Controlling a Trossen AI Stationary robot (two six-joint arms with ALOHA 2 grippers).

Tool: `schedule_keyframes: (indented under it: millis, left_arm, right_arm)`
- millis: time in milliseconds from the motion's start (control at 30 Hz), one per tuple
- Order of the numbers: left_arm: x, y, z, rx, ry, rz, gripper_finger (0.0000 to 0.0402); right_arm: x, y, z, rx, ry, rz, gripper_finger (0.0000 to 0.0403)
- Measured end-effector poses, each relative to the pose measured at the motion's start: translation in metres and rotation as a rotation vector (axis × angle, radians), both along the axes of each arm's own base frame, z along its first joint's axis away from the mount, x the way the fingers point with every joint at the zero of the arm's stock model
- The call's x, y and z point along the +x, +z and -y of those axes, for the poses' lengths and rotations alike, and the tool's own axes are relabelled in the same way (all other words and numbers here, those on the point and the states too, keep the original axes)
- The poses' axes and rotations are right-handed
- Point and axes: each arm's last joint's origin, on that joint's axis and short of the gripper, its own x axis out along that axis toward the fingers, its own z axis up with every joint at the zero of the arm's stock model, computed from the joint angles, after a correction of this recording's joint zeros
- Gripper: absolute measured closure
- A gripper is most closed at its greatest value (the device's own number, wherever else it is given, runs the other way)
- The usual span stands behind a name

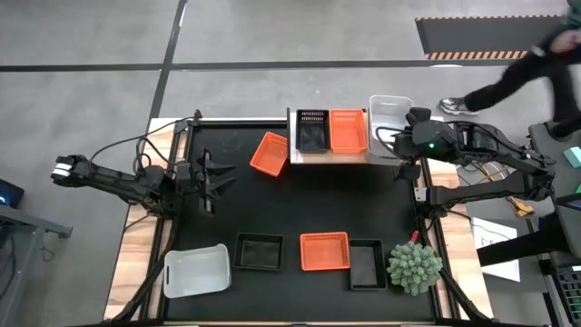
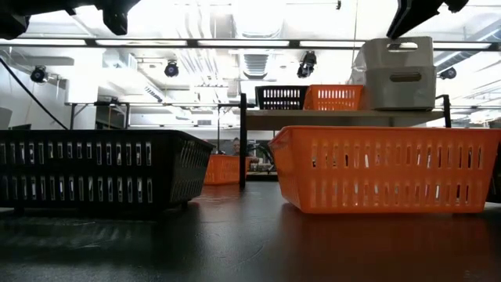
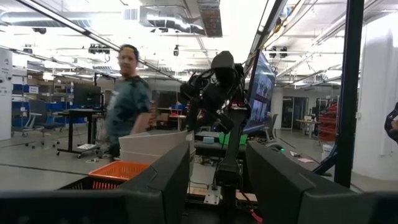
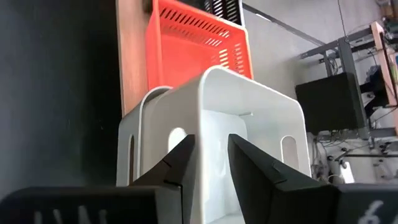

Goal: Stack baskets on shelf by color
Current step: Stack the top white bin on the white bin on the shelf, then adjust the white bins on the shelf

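High view first: the right gripper (image 1: 406,125) sits right at the shelf's (image 1: 294,160) right end, over the white basket (image 1: 386,109) that stands there beside the orange basket (image 1: 347,130) and the black basket (image 1: 311,132). That's the relation to watch. In the right wrist view the two dark fingers (image 4: 180,163) straddle the near wall of the white basket (image 4: 230,112), one inside the bin, one outside, only a narrow gap between them. I'd call it a pinch on that wall, though the contact itself is hard to make out from here. There looks to be a second white rim nested just under it, so this one may already be sitting in its colour stack.

The basket's long axis runs from the front edge of the shelf to the back, same as its neighbours, and the jaws bite across the short wall at the front end.

Over at the tabletop's left edge the left gripper (image 1: 211,175) waits, jaws spread wide with nothing between them. Loose bins lie nearer it: a tilted orange one (image 1: 270,153) just left of the shelf, and along the tabletop's front edge a white one (image 1: 196,271), a black one (image 1: 259,252), an orange one (image 1: 324,252) and another black one (image 1: 367,263), next to the plant (image 1: 415,265).
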Motion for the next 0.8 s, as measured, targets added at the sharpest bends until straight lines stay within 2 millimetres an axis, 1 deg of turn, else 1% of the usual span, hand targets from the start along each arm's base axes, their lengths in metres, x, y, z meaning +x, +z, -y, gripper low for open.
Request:
schedule_keyframes:
  millis: [200, 400, 467, 567, 667, 800]
  left_arm:
    - [0.001, 0.000, 0.000, 0.000, 0.000, -0.004, 0.0258]
    - [0.002, -0.001, 0.000, 0.002, 0.000, -0.009, 0.0258]
    - [0.002, -0.001, 0.000, 0.002, 0.000, -0.010, 0.0258]
    - [0.002, -0.002, 0.000, 0.002, 0.001, -0.012, 0.0258]
    - [0.002, -0.002, 0.000, 0.003, 0.000, -0.013, 0.0258]
    - [0.003, -0.002, 0.001, 0.003, 0.001, -0.015, 0.0258]
  right_arm:
    - [-0.002, 0.007, -0.001, 0.030, -0.037, 0.058, 0.0332]
    - [-0.001, 0.005, -0.001, 0.093, -0.109, 0.108, 0.0353]
    - [-0.001, 0.002, -0.002, 0.161, -0.110, 0.119, 0.0367]
    - [0.000, -0.003, -0.006, 0.297, -0.064, 0.115, 0.0389]
    - [0.000, -0.007, -0.008, 0.408, -0.061, 0.112, 0.0394]
    - [-0.003, -0.019, -0.009, 0.478, -0.126, 0.051, 0.0394]
